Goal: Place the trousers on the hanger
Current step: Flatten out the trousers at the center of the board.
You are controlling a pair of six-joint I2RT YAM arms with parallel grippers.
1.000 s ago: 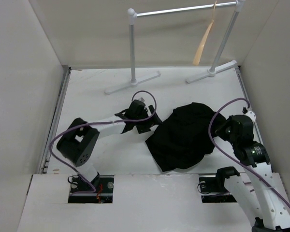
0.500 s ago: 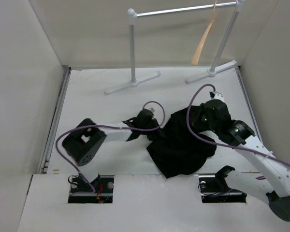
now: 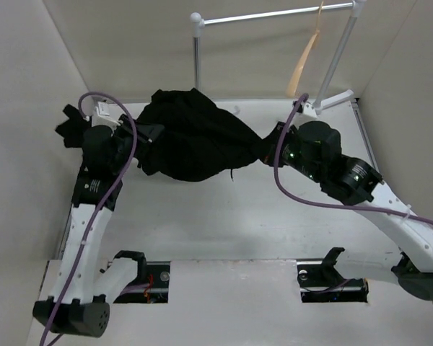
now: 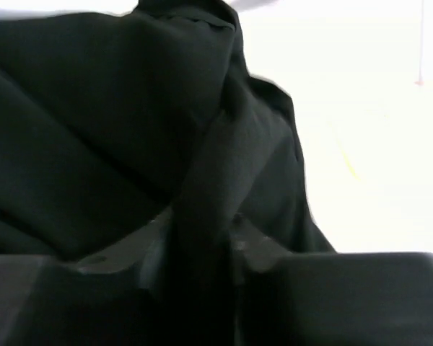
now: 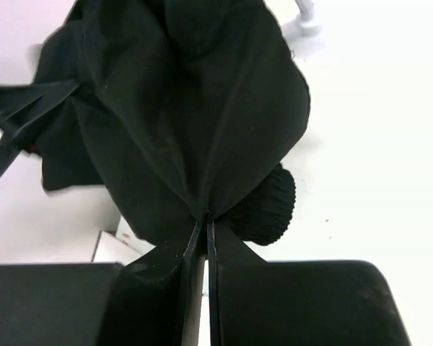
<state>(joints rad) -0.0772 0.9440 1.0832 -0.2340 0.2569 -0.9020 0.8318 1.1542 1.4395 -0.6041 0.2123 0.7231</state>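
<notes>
Both arms have the trousers (image 3: 195, 140) slung between them above the table (image 3: 224, 216). The left gripper (image 3: 147, 137) is clamped down to a narrow gap on a thick fold of black cloth, and the right gripper (image 5: 204, 229) is pinched almost fully together on a gathered edge at the other end. The bulk of the cloth sags nearer the left gripper, while the hanger (image 3: 304, 63) dangles from the rail stand (image 3: 274, 14) beyond the right gripper, apart from the cloth.

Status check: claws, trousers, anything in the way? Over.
Left claw and right claw both shut on trousers, bunched and strung between them. Hanger bare on rail, far right. Left rail post partly behind cloth.
</notes>
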